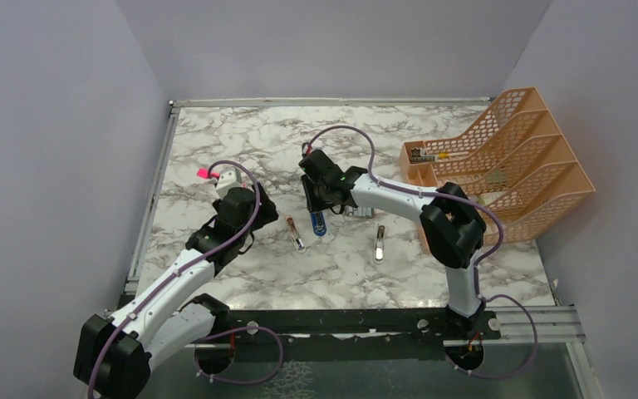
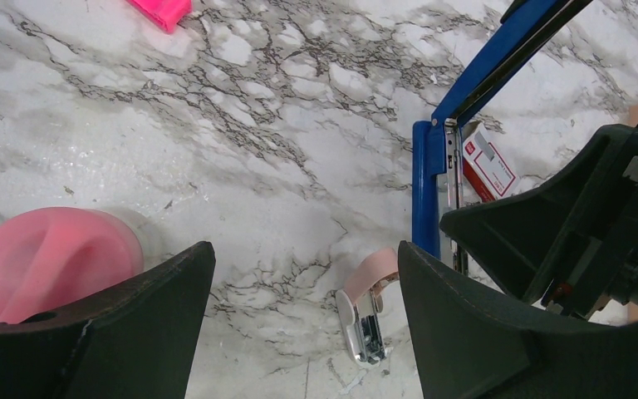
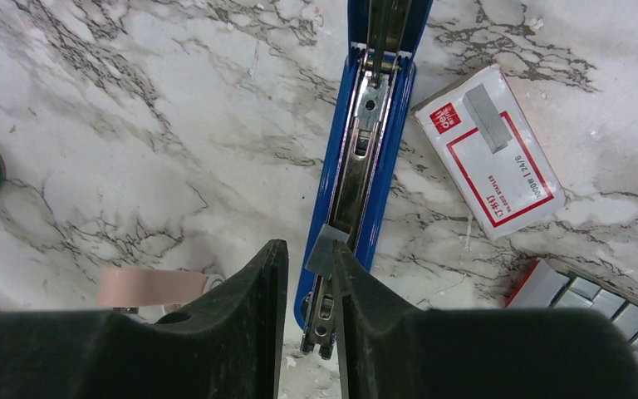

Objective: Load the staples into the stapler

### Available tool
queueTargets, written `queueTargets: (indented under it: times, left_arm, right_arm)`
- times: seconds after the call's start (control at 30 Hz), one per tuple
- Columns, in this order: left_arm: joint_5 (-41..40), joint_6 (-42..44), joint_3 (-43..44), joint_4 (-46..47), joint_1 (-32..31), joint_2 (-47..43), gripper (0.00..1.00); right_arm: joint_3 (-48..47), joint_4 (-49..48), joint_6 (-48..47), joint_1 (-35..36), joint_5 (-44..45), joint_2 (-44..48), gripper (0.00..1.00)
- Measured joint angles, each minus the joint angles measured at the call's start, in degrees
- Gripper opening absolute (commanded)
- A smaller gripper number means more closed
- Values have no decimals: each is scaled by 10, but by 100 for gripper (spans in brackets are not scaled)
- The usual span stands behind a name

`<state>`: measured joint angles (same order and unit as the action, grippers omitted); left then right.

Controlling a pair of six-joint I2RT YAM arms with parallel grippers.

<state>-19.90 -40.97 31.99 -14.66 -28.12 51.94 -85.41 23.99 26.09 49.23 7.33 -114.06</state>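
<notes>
- Your right claw (image 3: 309, 253) is pinched nearly closed on the staples (image 3: 326, 249), a small grey block caught between the two fingertips.
- The staples sit right at the tips of that claw, over the near end of the stapler's silver rail. You cannot tell from the wrist view whether the block touches the rail.
- The stapler (image 3: 365, 158) lies open on the marble surface (image 3: 133, 100), directly ahead of the right claw. Its blue body runs away from the fingertips and the rail faces up.
- Ahead and to the right of the right claw, just beside the stapler, lies the red-and-white box (image 3: 490, 150), flat and slightly skewed.
- Near the right finger, low and to the right, an open tray (image 3: 606, 307) holds grey staple strips.
- To the left of the right claw a pink-handled clip (image 3: 158, 287) lies on the surface, close to the left finger.
- Your left claw (image 2: 299, 324) is wide apart and grips nothing; bare marble shows between the fingers.
- Just inside its right finger lies the same clip, and beyond that finger stand the stapler and the right claw's black body.
- By the left claw's left finger sits a pink round object (image 2: 50, 258). Far ahead of that claw a pink eraser (image 2: 162, 10) is cut by the frame edge.
- From above, the stapler lies just under the right claw. An orange file rack (image 1: 507, 158) stands well off to that arm's right.
</notes>
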Motion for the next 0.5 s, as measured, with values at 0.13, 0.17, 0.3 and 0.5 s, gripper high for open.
queueTargets:
  times: [0.13,0.17,0.3,0.5]
  left_arm:
    - [0,0,0,0,0,0,82]
    - [0,0,0,0,0,0,82]
    - [0,0,0,0,0,0,82]
    - [1,0,0,0,3,0,82]
  right_arm:
    - [-2,12,4,2,0,-7,32]
    - [-3,16,5,3,0,-8,33]
    - [-7,26,9,3,1,-10,34]
    - [-7,28,11,4,1,-10,34]
